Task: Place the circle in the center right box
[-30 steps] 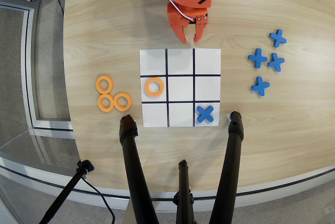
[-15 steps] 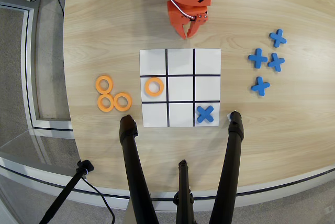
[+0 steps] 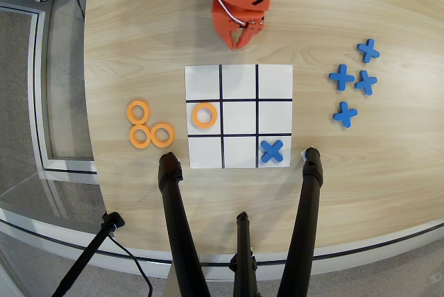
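Note:
An orange ring lies flat inside the middle-row, left-column cell of the white 3x3 grid sheet in the overhead view. Three more orange rings lie in a cluster on the wooden table left of the sheet. My orange gripper is at the top centre, above the sheet's upper edge, with its fingers together and nothing between them. It is apart from every ring.
A blue cross lies in the bottom-row right cell. Several blue crosses lie on the table at the right. Black tripod legs stand at the lower edge of the table.

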`<action>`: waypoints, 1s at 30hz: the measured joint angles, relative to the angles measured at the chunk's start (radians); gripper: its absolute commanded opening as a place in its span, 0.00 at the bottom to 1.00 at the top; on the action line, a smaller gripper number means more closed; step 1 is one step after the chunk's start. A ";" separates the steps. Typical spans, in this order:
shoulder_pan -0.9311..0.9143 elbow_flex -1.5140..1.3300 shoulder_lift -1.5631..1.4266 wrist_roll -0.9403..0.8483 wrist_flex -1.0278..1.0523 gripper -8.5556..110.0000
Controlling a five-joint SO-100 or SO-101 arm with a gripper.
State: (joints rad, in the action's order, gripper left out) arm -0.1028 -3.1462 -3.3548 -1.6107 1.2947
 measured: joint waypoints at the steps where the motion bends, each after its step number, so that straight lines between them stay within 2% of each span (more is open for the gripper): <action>1: -0.041 0.000 0.000 0.000 0.000 0.07; 6: -0.314 0.000 0.000 0.000 0.006 0.07; 20: -1.364 0.000 -0.018 0.000 0.006 0.07; 26: -1.629 0.000 -0.018 0.000 0.006 0.07; 30: -1.687 0.000 -0.018 0.000 0.006 0.07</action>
State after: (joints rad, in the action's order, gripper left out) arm -1.7902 -3.1462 -3.3732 -1.6107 1.3008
